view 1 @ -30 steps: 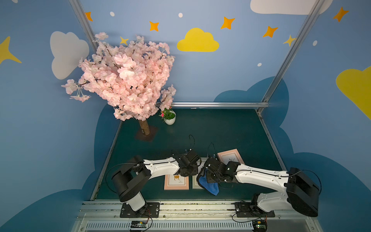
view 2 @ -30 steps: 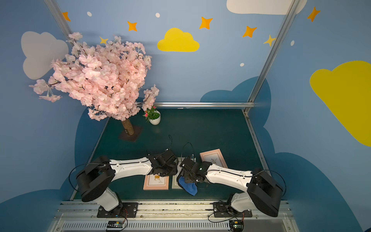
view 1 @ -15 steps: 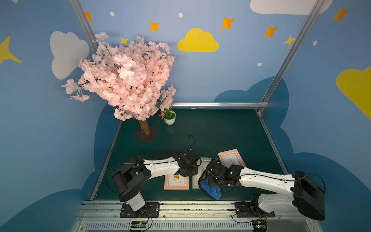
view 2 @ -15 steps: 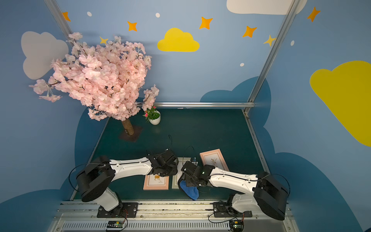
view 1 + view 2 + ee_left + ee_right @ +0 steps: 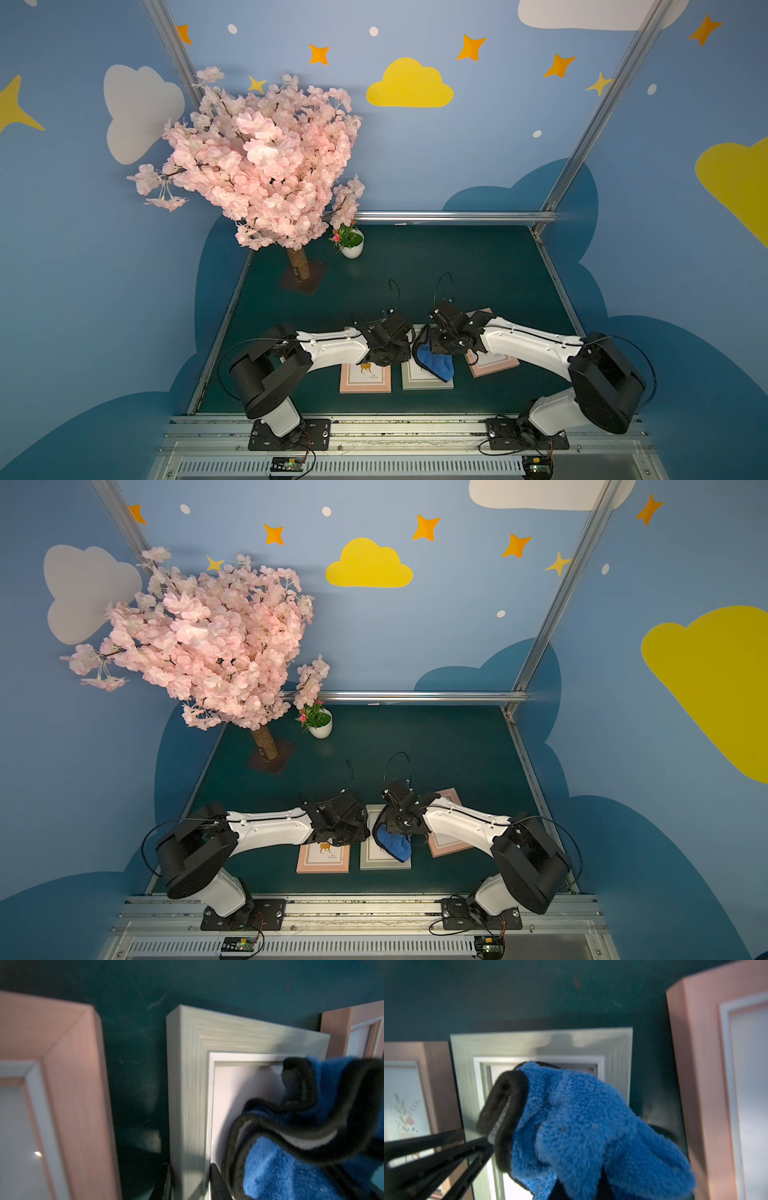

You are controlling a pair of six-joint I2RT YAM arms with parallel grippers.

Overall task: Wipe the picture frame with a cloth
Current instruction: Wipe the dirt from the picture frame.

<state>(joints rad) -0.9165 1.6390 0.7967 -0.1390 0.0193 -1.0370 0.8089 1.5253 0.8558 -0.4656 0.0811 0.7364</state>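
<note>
The picture frame point(image 5: 419, 380) is the grey-green one lying flat in the middle of the dark green table, also seen in the other top view point(image 5: 376, 860). My left gripper point(image 5: 192, 1180) is shut on its left rail point(image 5: 191, 1084), one finger outside and one inside. The blue cloth point(image 5: 436, 365) with its black edging is bunched on the frame's glass. My right gripper point(image 5: 581, 1188) is shut on the cloth point(image 5: 581, 1126), whose folds hide most of its fingers. The left gripper's fingers point(image 5: 436, 1157) show in the right wrist view.
A pink frame point(image 5: 365, 380) lies just left of the grey one and another pink frame point(image 5: 494, 363) lies tilted on the right, partly under the right arm. A blossom tree point(image 5: 257, 166) and a small white pot point(image 5: 351, 247) stand at the back left.
The right gripper dragged the cloth toward the near end of the frame, then back toward the far end. The left gripper kept its hold and did not move.
</note>
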